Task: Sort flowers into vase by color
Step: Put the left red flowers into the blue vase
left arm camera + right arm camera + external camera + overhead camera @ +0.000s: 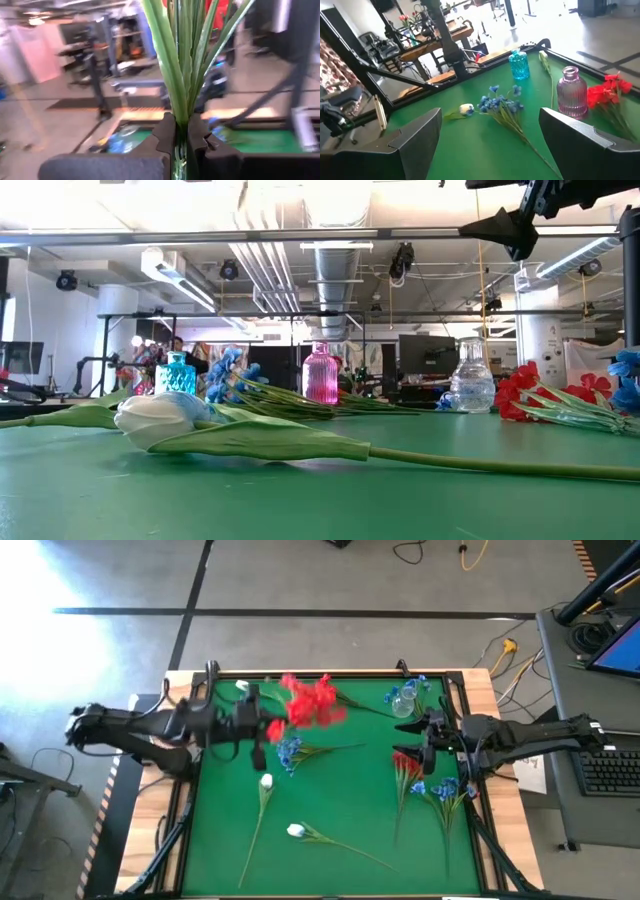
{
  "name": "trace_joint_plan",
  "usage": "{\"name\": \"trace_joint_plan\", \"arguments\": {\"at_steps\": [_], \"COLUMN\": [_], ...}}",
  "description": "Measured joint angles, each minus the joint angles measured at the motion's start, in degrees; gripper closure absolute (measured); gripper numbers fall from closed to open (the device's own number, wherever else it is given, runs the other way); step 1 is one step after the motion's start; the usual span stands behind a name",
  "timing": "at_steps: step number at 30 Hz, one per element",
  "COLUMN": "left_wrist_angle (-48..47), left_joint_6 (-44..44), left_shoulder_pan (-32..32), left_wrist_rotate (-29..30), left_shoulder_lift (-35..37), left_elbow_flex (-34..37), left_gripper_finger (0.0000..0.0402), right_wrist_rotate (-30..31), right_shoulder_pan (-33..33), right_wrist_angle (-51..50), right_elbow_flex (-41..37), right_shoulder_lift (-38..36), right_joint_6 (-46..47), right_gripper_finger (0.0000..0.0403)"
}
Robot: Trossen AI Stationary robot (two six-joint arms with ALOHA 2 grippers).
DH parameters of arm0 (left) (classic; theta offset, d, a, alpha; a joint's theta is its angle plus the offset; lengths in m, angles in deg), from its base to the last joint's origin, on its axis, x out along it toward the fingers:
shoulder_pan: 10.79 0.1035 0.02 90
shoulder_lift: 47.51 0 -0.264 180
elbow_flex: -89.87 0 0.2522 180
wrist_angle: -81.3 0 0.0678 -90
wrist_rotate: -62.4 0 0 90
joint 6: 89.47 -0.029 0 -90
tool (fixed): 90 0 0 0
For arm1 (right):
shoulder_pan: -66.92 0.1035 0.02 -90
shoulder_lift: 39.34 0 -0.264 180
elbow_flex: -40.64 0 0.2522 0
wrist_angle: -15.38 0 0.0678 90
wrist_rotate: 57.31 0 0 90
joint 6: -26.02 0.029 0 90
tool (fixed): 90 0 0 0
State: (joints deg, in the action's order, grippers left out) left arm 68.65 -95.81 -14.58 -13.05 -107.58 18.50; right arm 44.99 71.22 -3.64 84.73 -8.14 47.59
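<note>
Right now my left gripper [182, 137] is clamped on a red flower's [312, 700] green stem and carries it above the table's far side, near the pink vase [321, 374]. I judge I should bring the stem upright over that narrow neck and lower slowly before releasing. My right gripper [430, 735] waits with jaws wide apart over the loose red and blue flowers [425, 780] on the right. From above, blur and the held red blooms hide the pink vase, so I can't judge alignment.
</note>
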Motion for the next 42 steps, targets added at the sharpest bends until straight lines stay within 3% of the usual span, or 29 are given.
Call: {"name": "trace_joint_plan", "arguments": {"at_steps": [3, 10, 14, 19, 24, 31, 35, 39, 42], "left_wrist_angle": [3.1, 21.6, 32.3, 41.9, 42.1, 38.1, 31.2, 30.2, 30.0], "left_joint_6": [-2.6, -3.7, -3.7, -5.1, -4.7, -3.1, 1.6, 3.0, 0.6], "left_shoulder_pan": [7.2, 20.7, 24.4, 26.4, 27.2, 27.3, 27.3, 27.3, 27.3], "left_wrist_rotate": [-3.7, -18.1, -19.7, -19.6, -19.6, -19.6, -19.6, -19.6, -15.1], "left_shoulder_lift": [1.4, 6.9, 9.4, 11.9, 13.5, 13.4, 13.6, 13.1, 13.1], "left_elbow_flex": [6.0, 21.4, 29.3, 35.7, 37.2, 34.2, 31.8, 32.8, 33.9], "left_gripper_finger": [0.0401, 0.0401, 0.0401, 0.0401, 0.0401, 0.0401, 0.0401, 0.0401, 0.0401], "right_wrist_rotate": [0.9, 8.8, 14.1, 16.5, 20.7, 21.1, 22.3, 22.3, 22.3], "right_shoulder_pan": [0.0, 0.0, 0.0, -0.2, -1.4, -2.0, -2.3, -2.4, -2.4], "right_wrist_angle": [0.0, 0.0, 0.2, 0.6, 0.9, 1.3, 3.9, 7.3, 8.0], "right_elbow_flex": [0.0, 0.0, 0.0, 0.0, 0.0, 0.0, 0.0, 0.0, 0.0], "right_shoulder_lift": [0.0, 0.5, 0.9, 0.9, 1.2, 1.2, 1.2, 1.2, 1.1], "right_joint_6": [-1.3, -2.3, -2.1, -2.2, -5.1, -7.0, -12.4, -19.1, -21.1], "right_gripper_finger": [0.0077, 0.0077, 0.0077, 0.0077, 0.0077, 0.0077, 0.0077, 0.0077, 0.0077]}}
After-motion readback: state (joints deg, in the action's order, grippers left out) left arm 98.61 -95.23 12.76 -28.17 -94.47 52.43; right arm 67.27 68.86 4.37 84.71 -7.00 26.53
